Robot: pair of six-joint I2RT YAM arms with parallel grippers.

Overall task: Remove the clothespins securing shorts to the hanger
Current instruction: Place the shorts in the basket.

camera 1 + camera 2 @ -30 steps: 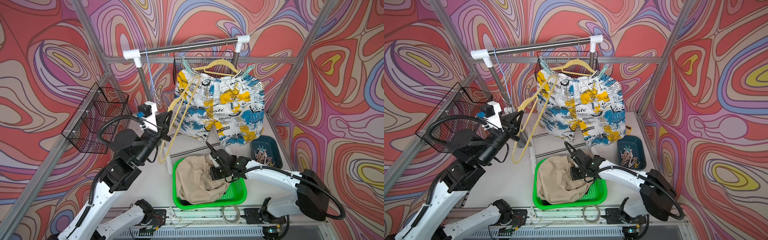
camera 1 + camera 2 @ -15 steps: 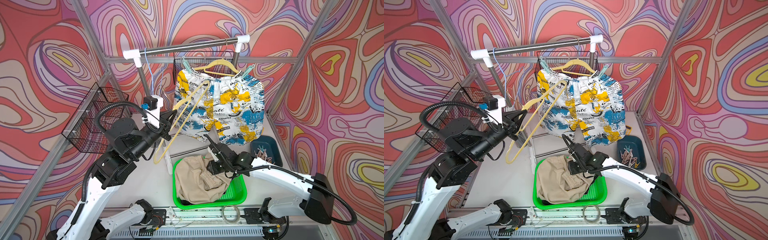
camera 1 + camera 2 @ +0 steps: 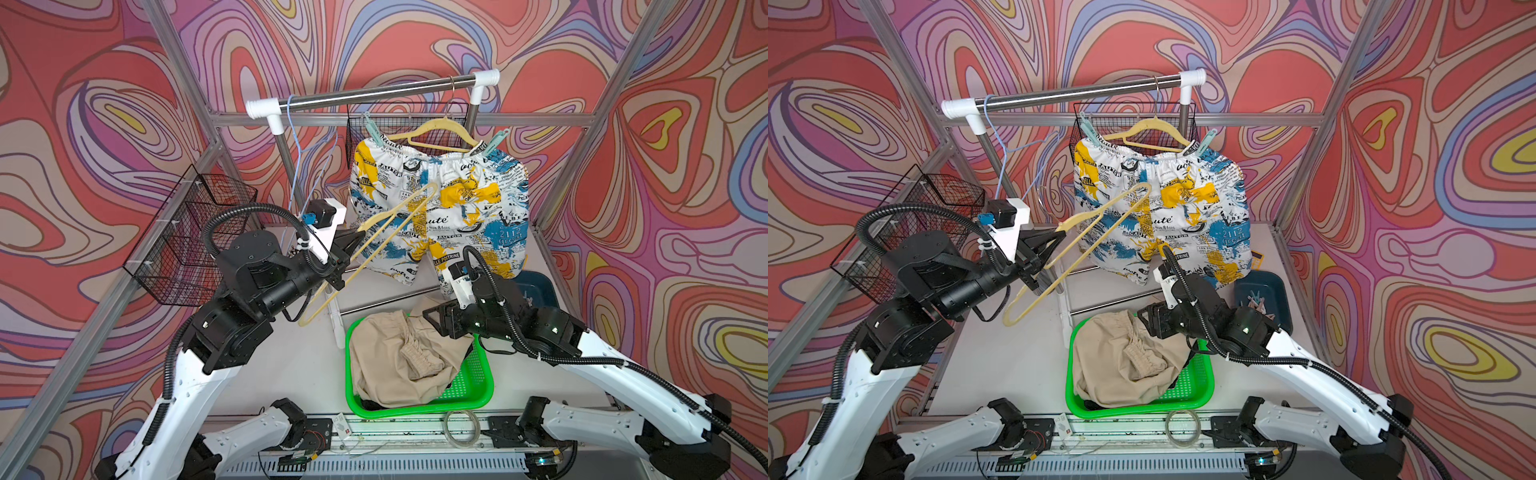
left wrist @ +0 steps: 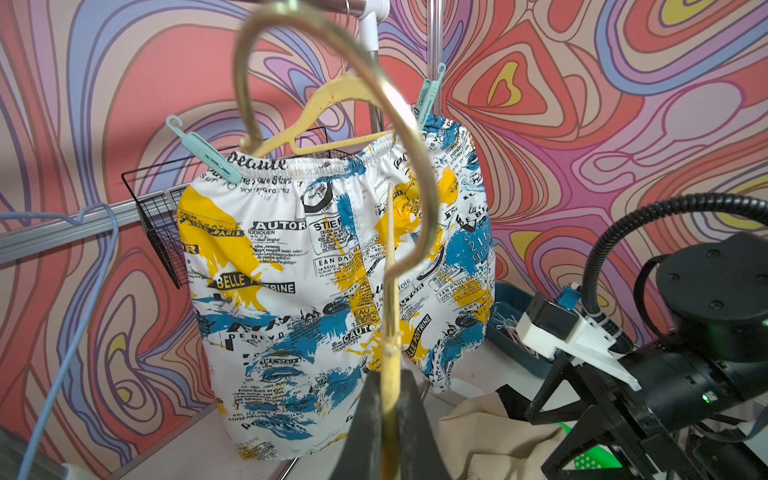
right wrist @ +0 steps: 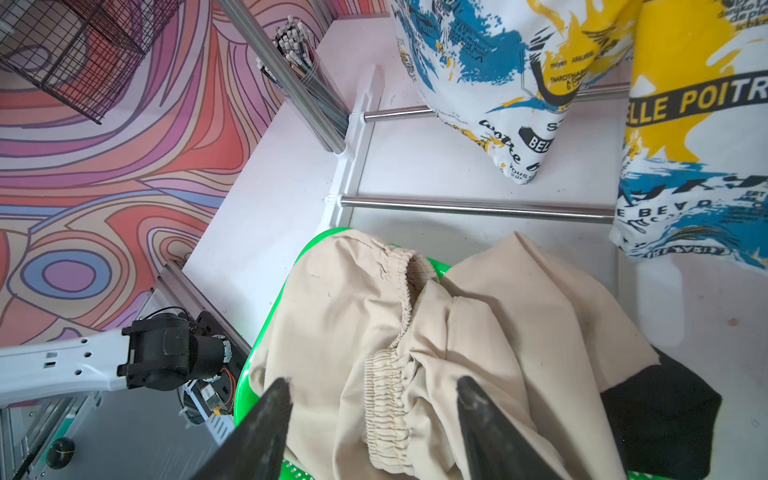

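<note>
The right gripper (image 5: pixel 374 384) has just let go. 1 second ago its jaws were pinched shut down in the beige shorts (image 3: pixel 390 365). Now they stand apart and empty just above that cloth, which lies crumpled in the green basket (image 3: pixel 467 380) on top of a black pair (image 5: pixel 660 415). Over the same second the left gripper (image 4: pixel 390 374) has stayed clenched on the neck of a bare yellow hanger (image 4: pixel 390 291). It has carried the hanger a little sideways, still in front of the printed shorts (image 3: pixel 440 216).

This suggests 1 pair is finished and 2 are left. The printed shorts hang from a second yellow hanger (image 3: pixel 436 126) on the steel rail (image 3: pixel 374 93). They are pinned by 2 mint-green clothespins (image 3: pixel 371 131), 1 at each end of the waistband, and both are in place. Loose pins (image 3: pixel 1258 301) lie in the dark blue tray (image 3: pixel 1277 286) beside the basket.

With its jaws free, the right arm looks ready to go up to a clothespin. The left arm probably has to put the spare hanger down before it can steady the shorts.
</note>
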